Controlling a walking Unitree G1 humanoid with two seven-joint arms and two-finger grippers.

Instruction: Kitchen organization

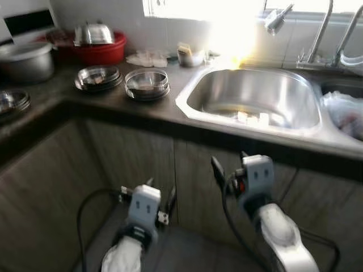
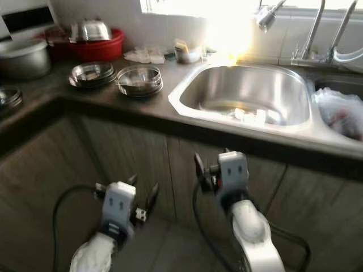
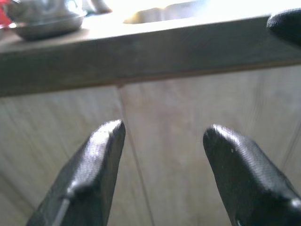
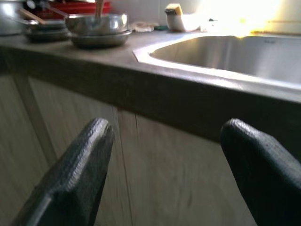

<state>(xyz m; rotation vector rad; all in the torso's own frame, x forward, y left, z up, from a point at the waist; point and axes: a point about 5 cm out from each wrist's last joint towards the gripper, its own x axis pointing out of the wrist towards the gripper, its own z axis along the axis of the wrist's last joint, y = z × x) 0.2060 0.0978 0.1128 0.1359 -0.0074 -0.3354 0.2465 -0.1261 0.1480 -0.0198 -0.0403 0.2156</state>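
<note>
Both grippers, left gripper (image 1: 161, 199) and right gripper (image 1: 229, 164), hang open and empty below the tabletop (image 1: 113, 102) edge, facing cabinet doors. Stacked steel dishes (image 1: 147, 84) sit above and beyond them, left of the sink (image 1: 255, 99). Risk: rising arms could strike the tabletop overhang; blurred views hamper aiming.

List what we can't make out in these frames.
- Window above the steel sink: blown out by glare in the eye views, nothing behind it readable.
- Small pale pieces in the sink basin: too blurred to identify.
- Bag in the second basin: cut off by the right edge, contents unclear.
- Stacked steel bowls on the dark counter: contents unreadable, motion blur.
- Left gripper and right gripper are open, holding nothing.
</note>
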